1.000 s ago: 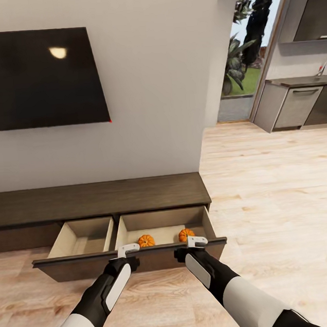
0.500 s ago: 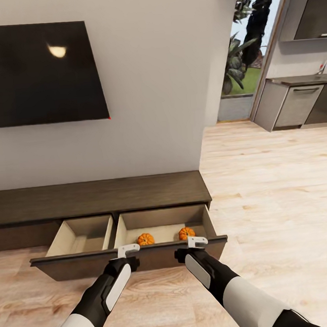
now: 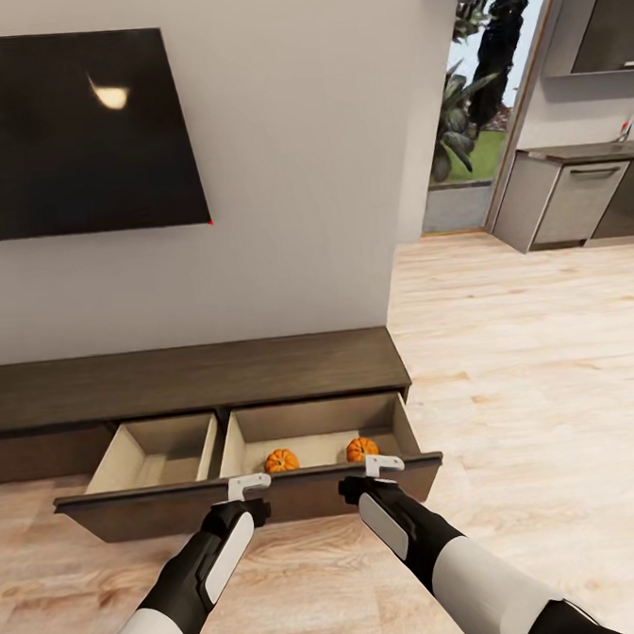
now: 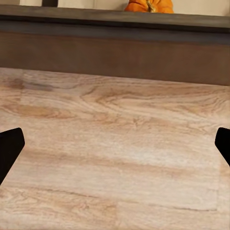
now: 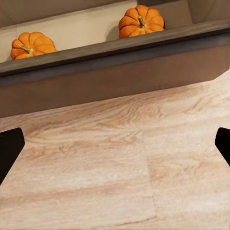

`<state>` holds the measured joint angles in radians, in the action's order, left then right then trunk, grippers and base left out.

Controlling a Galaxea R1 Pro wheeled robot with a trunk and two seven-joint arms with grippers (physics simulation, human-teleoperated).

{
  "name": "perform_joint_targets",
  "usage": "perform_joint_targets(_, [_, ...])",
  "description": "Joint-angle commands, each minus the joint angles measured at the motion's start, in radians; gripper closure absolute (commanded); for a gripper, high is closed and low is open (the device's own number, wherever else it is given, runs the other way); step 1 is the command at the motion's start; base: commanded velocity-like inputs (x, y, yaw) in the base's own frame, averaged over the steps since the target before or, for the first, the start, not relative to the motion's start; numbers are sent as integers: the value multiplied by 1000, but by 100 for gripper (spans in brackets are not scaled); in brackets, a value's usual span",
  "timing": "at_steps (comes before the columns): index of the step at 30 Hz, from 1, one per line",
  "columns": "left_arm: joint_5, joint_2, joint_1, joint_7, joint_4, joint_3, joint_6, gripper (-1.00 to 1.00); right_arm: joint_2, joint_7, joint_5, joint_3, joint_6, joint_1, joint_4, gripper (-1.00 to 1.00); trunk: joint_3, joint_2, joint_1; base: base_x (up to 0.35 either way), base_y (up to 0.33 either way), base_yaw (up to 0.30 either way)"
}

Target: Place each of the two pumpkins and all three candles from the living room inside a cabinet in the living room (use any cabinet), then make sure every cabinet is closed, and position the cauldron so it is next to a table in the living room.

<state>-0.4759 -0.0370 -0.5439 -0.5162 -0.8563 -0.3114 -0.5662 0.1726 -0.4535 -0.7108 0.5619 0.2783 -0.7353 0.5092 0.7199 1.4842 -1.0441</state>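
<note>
I am looking down at the cabinet point(image 3: 189, 378), whose drawer point(image 3: 249, 497) is standing pulled out. Both pumpkins point(image 3: 282, 460) point(image 3: 362, 448) are sitting inside its right compartment, near the front panel. My left fingers point(image 3: 248, 485) and right fingers point(image 3: 384, 464) are hovering just in front of that panel, spread wide and holding nothing, above the wood floor point(image 3: 528, 359).

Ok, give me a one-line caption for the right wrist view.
Two pumpkins sit in the open cabinet drawer above the wood floor.
</note>
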Motion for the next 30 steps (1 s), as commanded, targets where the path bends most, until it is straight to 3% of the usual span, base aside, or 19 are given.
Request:
perform_joint_targets(1, [-10, 1, -1, -10, -1, -3, -1, -100, -1, -8, -6, 7, 3, -1, 2, -100, 4, 8, -4, 0, 0, 0])
perform_joint_targets(19, [-10, 0, -1, -10, 2, -4, -1, -100, -1, -3, -1, 13, 1, -1, 0, -100, 61, 134, -73, 0, 0, 0])
perform_joint_targets(30, [-6, 2, -1, -10, 2, -6, 34, -100, -1, 3, 38, 14, -2, -1, -8, -100, 95, 211, -115, 0, 0, 0])
